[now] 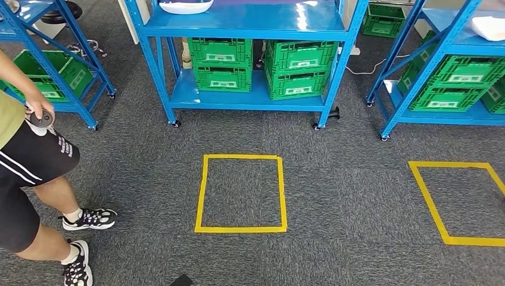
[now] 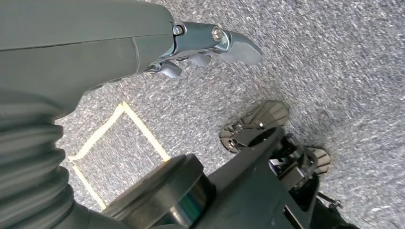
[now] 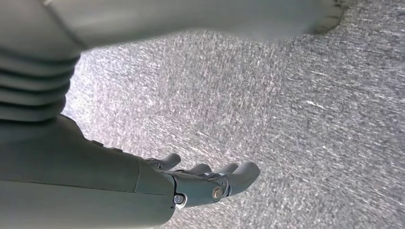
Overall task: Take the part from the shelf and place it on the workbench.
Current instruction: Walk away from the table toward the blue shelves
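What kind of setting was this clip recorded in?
Most likely a warehouse-style storeroom or a robot test area. Blue wheeled shelf racks hold green plastic crates, and yellow tape squares mark spots on the grey carpet. A person stands at the left.

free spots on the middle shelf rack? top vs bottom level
Top shelf: bare blue surface right of the white part. Bottom shelf: crowded by green crates, with a narrow gap between the two stacks and a thin strip in front.
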### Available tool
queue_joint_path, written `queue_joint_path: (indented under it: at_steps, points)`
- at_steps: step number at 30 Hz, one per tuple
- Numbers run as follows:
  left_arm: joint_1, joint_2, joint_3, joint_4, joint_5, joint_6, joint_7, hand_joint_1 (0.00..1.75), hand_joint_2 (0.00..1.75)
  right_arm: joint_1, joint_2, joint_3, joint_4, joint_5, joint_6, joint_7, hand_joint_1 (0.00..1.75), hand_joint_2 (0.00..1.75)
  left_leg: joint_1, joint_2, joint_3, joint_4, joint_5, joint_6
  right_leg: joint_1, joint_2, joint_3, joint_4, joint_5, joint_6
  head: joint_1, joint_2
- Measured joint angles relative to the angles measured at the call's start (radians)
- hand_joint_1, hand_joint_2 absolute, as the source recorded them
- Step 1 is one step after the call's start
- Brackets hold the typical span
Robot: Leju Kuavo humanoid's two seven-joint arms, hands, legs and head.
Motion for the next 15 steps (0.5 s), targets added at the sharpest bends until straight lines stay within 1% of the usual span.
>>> queue_joint_path:
  at_steps: [3,6,8,12,15]
  points:
    - [-0.001,0.0,0.003,0.0,0.005,0.001,0.005,0.0,1.75,-0.002,0.0,0.0,0.0,0.002,0.002,0.006,0.0,1.75,-0.002,0.0,0.0,0.001,-0.001,0.006,-0.001,-0.001,0.005,-0.008,0.005,0.012,0.0,0.0]
    - [-0.001,0.0,0.006,0.0,0.006,0.002,0.01,0.0,1.75,-0.002,0.0,0.0,0.0,0.002,0.002,0.008,0.0,1.75,-0.003,0.0,0.0,0.001,-0.002,0.009,-0.003,-0.001,0.007,-0.012,0.005,0.03,0.001,0.0]
    - [-0.001,0.0,0.007,0.0,0.007,0.003,0.013,0.0,1.75,-0.002,0.0,0.0,0.0,0.003,0.002,0.008,0.0,1.75,-0.004,0.0,0.0,0.002,-0.003,0.01,-0.005,-0.001,0.007,-0.013,0.005,0.039,0.0,0.0]
    - [0.001,0.001,0.008,0.0,0.007,0.012,0.035,0.0,1.75,0.0,0.0,0.0,0.0,0.004,0.006,0.006,0.0,1.75,-0.004,0.0,0.001,0.001,-0.003,0.01,-0.005,-0.001,0.006,-0.012,0.004,0.042,0.0,0.0]
    - [0.019,0.007,0.003,-0.008,0.035,0.025,0.064,0.0,1.75,0.017,0.0,0.0,-0.003,-0.022,0.025,0.004,0.0,1.75,-0.004,0.0,0.002,0.0,-0.003,0.009,-0.004,-0.001,0.006,-0.011,0.003,0.043,0.0,0.0]
